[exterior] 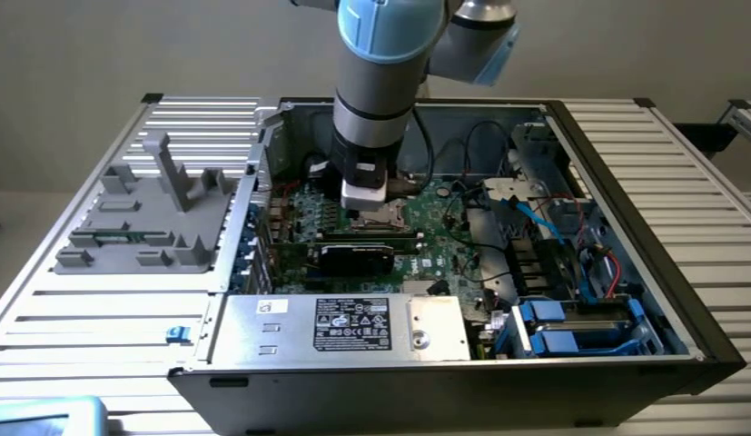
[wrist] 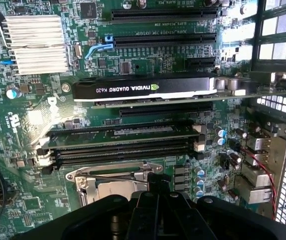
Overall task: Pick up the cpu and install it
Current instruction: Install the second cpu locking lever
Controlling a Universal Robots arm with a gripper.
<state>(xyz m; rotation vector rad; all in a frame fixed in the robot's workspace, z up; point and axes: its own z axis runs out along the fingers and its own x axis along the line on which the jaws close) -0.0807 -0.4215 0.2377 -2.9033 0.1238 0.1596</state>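
Note:
My gripper (exterior: 372,207) reaches down into the open computer case (exterior: 666,300) and hangs right over the metal-framed processor socket (wrist: 100,182) on the green motherboard (wrist: 148,60). In the wrist view its black fingertips (wrist: 158,181) sit pressed together at the socket's edge, so the gripper (wrist: 158,182) is shut. The gripper's dark body covers most of the socket. The cpu is hidden from me; I cannot tell whether it lies in the socket or under the fingers.
A black graphics card (wrist: 143,89) stands on edge just beyond four memory slots (wrist: 122,142). A finned silver heatsink (wrist: 35,44) is near them. Cables and blue drive bays (exterior: 569,322) fill the case's exterior-view right. A grey parts holder (exterior: 151,218) sits outside, on the left.

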